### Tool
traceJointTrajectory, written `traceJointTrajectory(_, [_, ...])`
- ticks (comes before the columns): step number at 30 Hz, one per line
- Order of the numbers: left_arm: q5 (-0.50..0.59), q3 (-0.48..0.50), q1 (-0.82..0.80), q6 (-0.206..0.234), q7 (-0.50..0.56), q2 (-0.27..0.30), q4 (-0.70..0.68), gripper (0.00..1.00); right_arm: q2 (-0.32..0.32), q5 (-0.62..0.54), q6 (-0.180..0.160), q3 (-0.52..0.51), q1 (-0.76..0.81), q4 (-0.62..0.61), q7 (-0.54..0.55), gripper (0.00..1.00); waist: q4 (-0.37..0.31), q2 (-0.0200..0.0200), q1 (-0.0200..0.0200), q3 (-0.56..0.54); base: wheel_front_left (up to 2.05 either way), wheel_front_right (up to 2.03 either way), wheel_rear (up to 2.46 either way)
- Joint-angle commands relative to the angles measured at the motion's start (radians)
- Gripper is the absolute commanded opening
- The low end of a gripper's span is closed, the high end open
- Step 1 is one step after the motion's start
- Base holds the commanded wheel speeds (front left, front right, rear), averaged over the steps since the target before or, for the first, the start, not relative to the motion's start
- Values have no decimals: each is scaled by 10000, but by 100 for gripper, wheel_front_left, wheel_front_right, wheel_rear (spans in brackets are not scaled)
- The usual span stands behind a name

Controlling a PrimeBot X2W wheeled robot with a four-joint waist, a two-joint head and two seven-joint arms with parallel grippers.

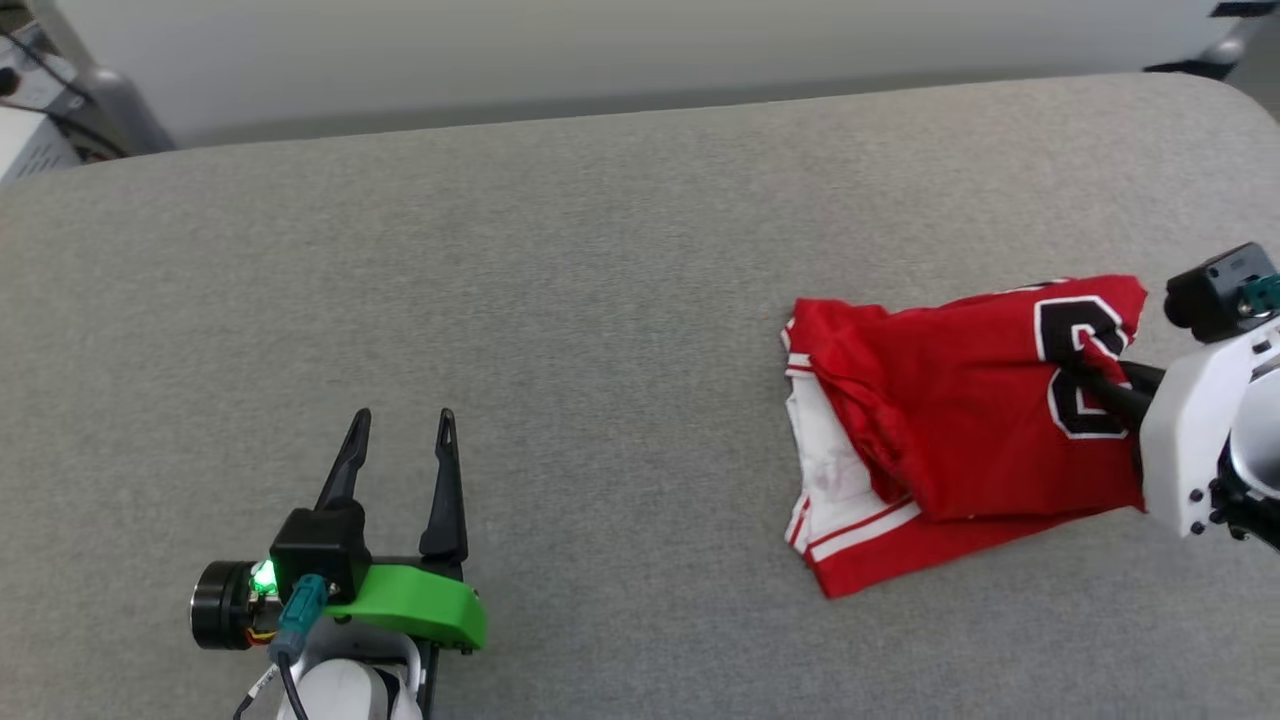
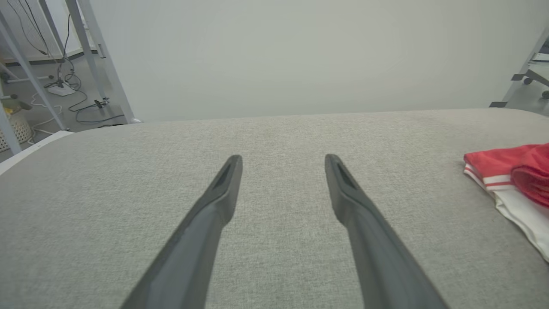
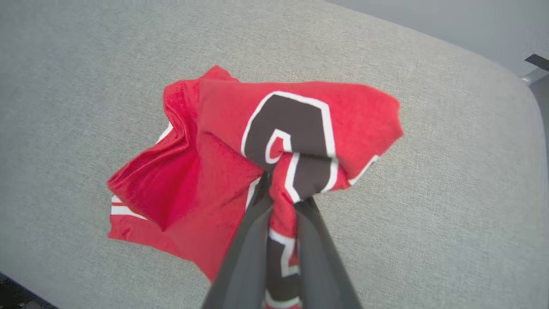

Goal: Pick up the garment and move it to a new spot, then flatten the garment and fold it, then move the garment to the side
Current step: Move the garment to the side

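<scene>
Right wrist view: garment lettering (unreadable)

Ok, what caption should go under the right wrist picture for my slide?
The right gripper pinches a bunched fold of the red garment on the grey surface.

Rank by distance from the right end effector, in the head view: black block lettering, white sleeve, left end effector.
1. Black block lettering: pinched in the right end effector, far right.
2. White sleeve: red jersey's left edge.
3. Left end effector: lower left.

Black, white-outlined block lettering on the garment, too crumpled for reading.
</scene>
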Motion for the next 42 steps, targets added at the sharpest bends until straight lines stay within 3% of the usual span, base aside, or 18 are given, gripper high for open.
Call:
traceJointTrajectory(1, [108, 18, -143, -19, -59, 43, -65, 100, -40, -64, -7, -180, -197, 121, -166, 0, -992, 0, 0, 364, 0, 0, 0])
traceJointTrajectory(8, [313, 49, -742, -99, -59, 271, -414, 100, -513, -609, -7, -1142, -594, 1340, -737, 0, -1332, 0, 0, 1519, 0, 0, 0])
traceJointTrajectory(21, [651, -54, -2118, -177, -59, 691, -1150, 100, -1372, -1952, -7, -2317, -2920, 5113, -1610, 0, -780, 0, 0, 3711, 0, 0, 0])
traceJointTrajectory(32, [692, -170, -2234, -9, -59, 676, -1330, 100, -892, -2864, -7, -2930, -4284, 7581, -2549, 0, -521, 0, 0, 3859, 0, 0, 0])
traceJointTrajectory(33, [672, -193, -2188, 7, -59, 649, -1278, 100, -851, -2930, -7, -3007, -4309, 7821, -2582, 34, -493, 0, 0, 3723, 0, 0, 0])
traceJointTrajectory(34, [652, -223, -2146, 13, -59, 621, -1227, 100, -845, -2984, -7, -3045, -4297, 7993, -2576, 100, -448, 0, 0, 3574, 0, 0, 0])
traceJointTrajectory(42, [379, -228, -1421, 199, -59, 398, -951, 100, -914, -2942, -7, -3445, -3879, 7650, -3862, 100, -117, 0, 0, 2039, 0, 0, 0])
